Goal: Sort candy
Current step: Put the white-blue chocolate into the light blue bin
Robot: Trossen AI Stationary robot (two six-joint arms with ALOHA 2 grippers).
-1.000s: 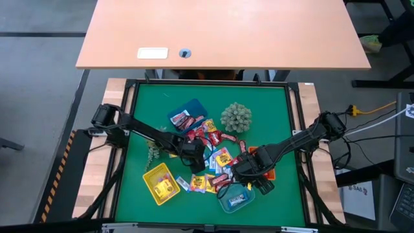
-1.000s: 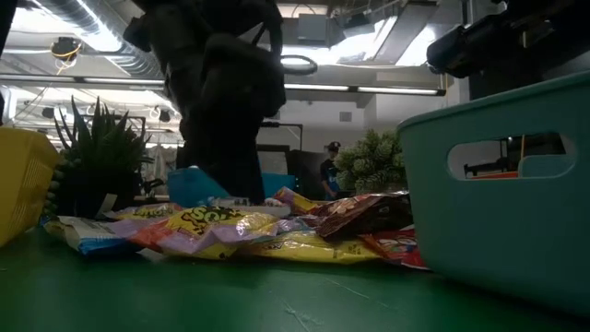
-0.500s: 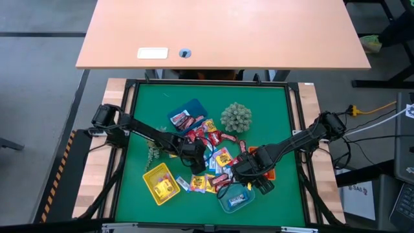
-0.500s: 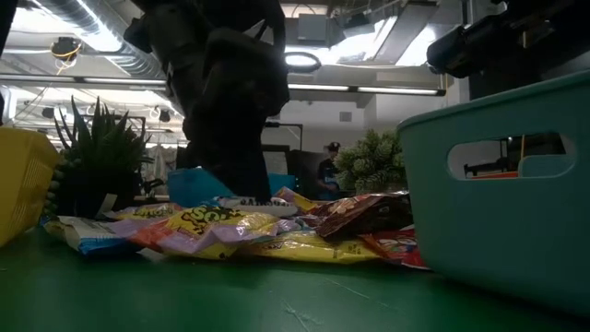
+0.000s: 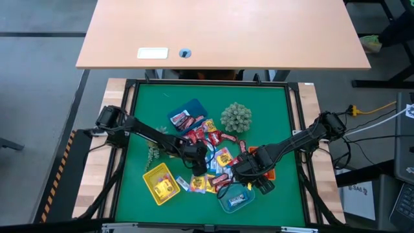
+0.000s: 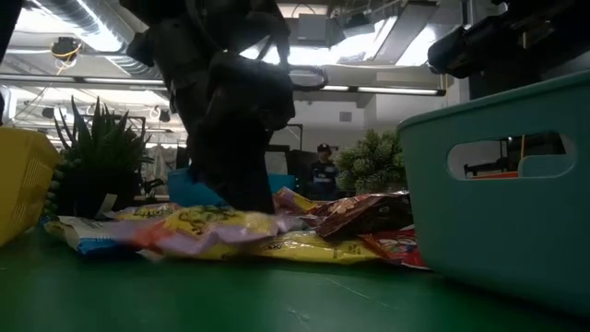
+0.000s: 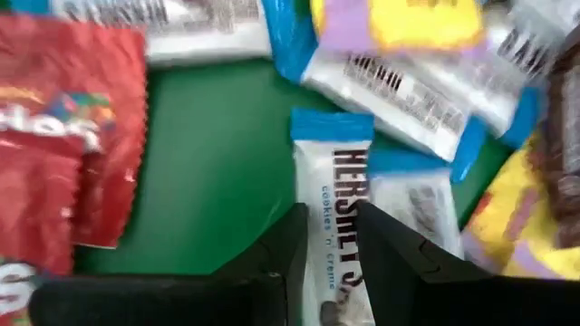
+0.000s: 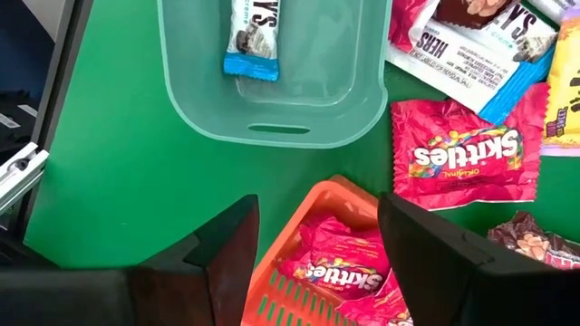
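Left pincer (image 7: 331,237) comes down over a blue-and-white candy bar (image 7: 340,204) in the candy pile (image 5: 210,158) at mid-desk. Right pincer (image 8: 317,240), jaws wide and empty, I see above the orange tray (image 8: 337,258).

Right gripper (image 8: 313,249) fingers stood wide apart, nothing between them — hung over orange tray (image 8: 299,226). Orange tray held red candy (image 8: 340,263). Teal tray (image 8: 272,100) at 12 o'clock held one blue-and-white bar (image 8: 254,36). Pink-red Skittles pack (image 8: 467,158) lay on green mat (image 8: 109,154) at 2 o'clock — beside orange tray.
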